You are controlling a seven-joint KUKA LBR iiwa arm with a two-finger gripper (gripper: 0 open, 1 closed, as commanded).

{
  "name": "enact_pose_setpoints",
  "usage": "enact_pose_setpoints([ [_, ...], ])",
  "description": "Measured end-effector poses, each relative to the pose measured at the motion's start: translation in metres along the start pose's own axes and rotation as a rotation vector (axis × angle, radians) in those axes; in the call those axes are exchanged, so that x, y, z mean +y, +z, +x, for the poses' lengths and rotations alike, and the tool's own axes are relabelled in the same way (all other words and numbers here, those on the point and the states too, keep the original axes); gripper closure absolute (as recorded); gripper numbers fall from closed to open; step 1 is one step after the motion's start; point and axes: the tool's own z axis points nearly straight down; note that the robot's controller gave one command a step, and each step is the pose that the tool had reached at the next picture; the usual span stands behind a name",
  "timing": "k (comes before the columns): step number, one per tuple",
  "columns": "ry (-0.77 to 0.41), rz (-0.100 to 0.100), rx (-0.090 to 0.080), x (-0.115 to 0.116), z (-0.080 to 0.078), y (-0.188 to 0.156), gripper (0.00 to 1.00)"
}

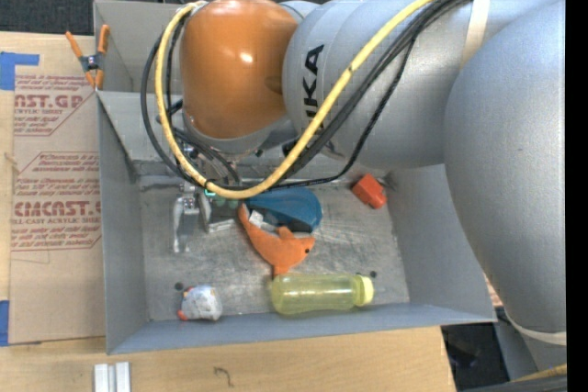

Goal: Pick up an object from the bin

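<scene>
My gripper (191,232) hangs low over the left part of the bin floor, just under the orange wrist cover. It is open, with bare grey floor between its two metal fingers (181,234). To its right lies an orange curved plastic piece (277,247), apart from the gripper. A blue rounded thing (292,207) rests against that piece's upper end. In the front left corner below the gripper sits a small white and grey lump with a red spot (201,302).
A yellow-green translucent bottle (322,293) lies on its side along the front wall. A small orange block (369,191) sits at the right, near the arm. The arm and its cables cover the back and right of the bin.
</scene>
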Motion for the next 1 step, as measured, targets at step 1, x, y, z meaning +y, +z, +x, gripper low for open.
enact_pose_setpoints([
  [1, 0.002, -0.001, -0.007, -0.0010, -0.0020, -0.0038, 0.00],
])
